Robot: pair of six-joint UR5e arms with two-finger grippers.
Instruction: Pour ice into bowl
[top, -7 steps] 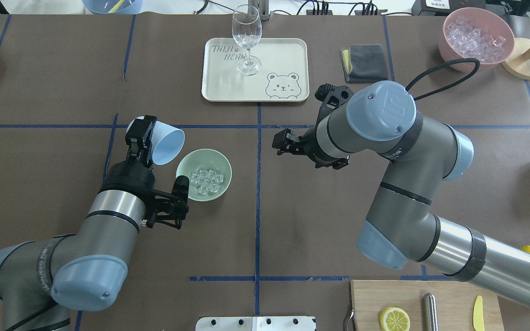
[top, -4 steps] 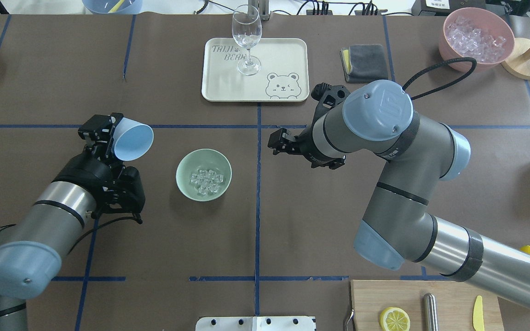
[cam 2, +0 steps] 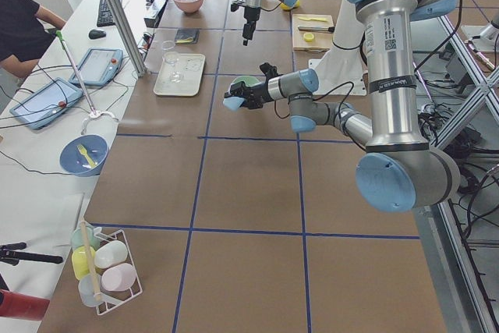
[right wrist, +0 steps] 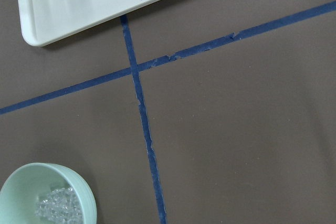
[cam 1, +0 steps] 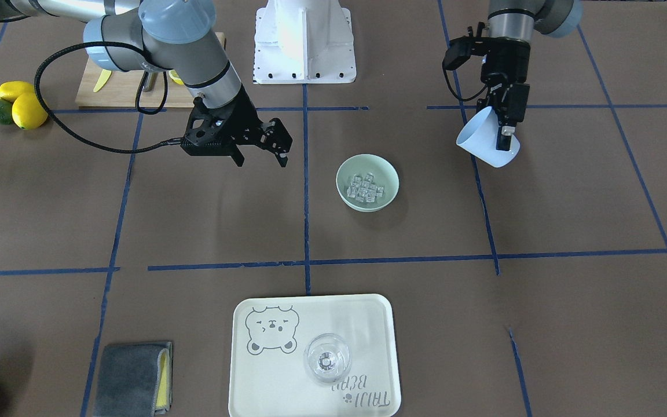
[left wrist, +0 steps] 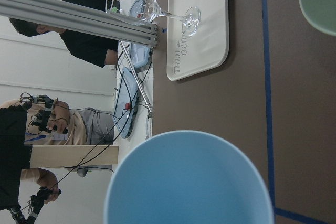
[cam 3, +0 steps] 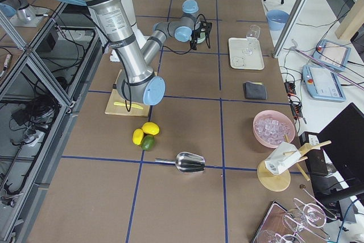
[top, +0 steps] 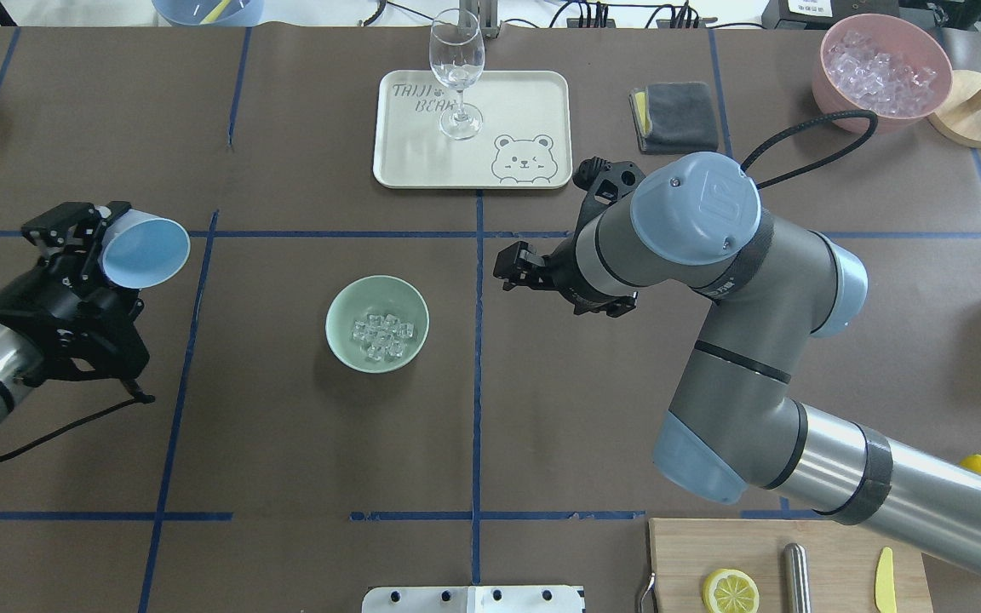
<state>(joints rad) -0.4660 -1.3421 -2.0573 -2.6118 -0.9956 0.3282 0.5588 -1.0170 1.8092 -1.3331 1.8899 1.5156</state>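
The mint-green bowl sits left of the table's centre with the clear ice cubes lying in it; both also show in the front view as bowl and ice. My left gripper is shut on a light blue cup, held tilted in the air well to the left of the bowl. The cup looks empty in the left wrist view. My right gripper hangs open and empty on the bowl's other side. The right wrist view catches the bowl and ice at its lower left.
A cream tray with a wine glass stands at the far middle. A grey cloth and a pink bowl of crushed ice lie far right. A cutting board with a lemon slice sits near the right arm's base.
My left arm has carried the tilted cup away from the bowl's rim, far to the left. The ice stays in the bowl. The right arm has barely shifted.
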